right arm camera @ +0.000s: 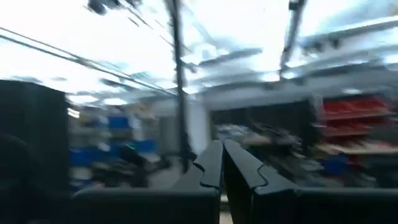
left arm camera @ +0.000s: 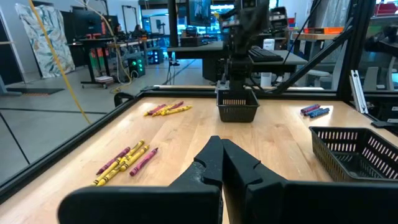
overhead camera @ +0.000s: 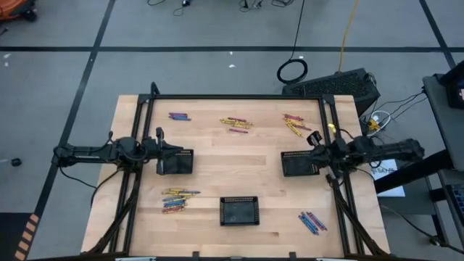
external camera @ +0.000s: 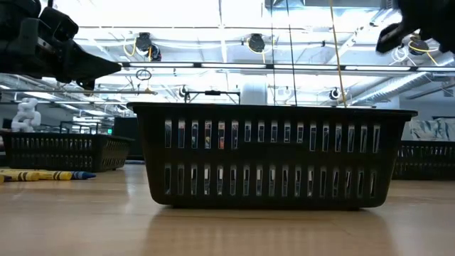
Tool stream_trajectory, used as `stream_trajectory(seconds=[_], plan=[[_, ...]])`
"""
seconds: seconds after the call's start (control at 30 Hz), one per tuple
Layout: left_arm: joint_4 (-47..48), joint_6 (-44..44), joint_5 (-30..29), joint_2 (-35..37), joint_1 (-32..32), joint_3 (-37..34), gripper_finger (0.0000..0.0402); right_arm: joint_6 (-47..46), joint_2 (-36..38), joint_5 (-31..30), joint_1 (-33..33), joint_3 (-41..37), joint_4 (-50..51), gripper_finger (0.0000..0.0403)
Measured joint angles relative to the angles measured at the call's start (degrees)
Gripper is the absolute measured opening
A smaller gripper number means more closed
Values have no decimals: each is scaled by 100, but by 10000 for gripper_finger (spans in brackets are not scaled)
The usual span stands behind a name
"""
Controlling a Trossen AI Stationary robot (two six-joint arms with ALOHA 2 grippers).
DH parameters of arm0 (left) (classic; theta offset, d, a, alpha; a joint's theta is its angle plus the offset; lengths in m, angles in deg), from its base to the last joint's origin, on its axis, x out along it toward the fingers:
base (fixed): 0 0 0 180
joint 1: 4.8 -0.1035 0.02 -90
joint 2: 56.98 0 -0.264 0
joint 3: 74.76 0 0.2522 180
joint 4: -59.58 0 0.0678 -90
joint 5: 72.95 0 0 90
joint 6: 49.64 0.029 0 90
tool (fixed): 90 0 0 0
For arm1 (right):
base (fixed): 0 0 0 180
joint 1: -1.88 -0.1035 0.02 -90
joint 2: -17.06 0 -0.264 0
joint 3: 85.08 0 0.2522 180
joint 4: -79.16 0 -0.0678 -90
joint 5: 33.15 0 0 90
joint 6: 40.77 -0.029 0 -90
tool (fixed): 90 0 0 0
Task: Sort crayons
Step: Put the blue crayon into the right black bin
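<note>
Lying in loose clusters near the desk [overhead camera: 217,174] edges, crayons [overhead camera: 179,201] well apart from both hands: left hand [overhead camera: 177,149] and right hand [overhead camera: 306,156] pinched shut, empty, above black trays [overhead camera: 239,210].

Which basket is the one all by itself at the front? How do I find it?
Start at the wooden table seen from above and go to its near edge, between the two arms. There sits a black mesh tray, midway along that edge. The other two trays each sit right under a gripper; this one has no arm above it.
</note>
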Motion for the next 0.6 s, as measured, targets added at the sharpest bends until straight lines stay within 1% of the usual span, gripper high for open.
stream_trajectory(seconds=[0.07, 0.13, 0.2, 0.23, 0.27, 0.43, 0.47, 0.6], plan=[[0, 0, 0, -2, 0, -1, 0, 54, -265, -1000, -315, 242, 834, 0], [1, -1, 0, -2, 0, -1, 0, -163, -613, -1868, -617, 636, 1735, 0], [0, 0, 0, -2, 0, -1, 0, -624, -1056, -2433, -884, 1134, 2585, 0], [0, 0, 0, -2, 0, 1, 0, -930, -1303, -2611, -999, 1394, 3023, 0], [0, -1, 0, -2, 0, -1, 0, -1225, -1569, -2706, -1110, 1648, 3395, 0], [0, 0, 0, -2, 0, -1, 0, -2317, -3107, -2670, -1549, 2827, 4998, 0], [0, -1, 0, -2, 0, 0, 0, -2644, -3448, -2598, -1634, 3023, 5270, 0], [0, -1, 0, -1, 0, 0, 0, -4100, -4844, -1898, -2035, 3825, 6179, 0]])
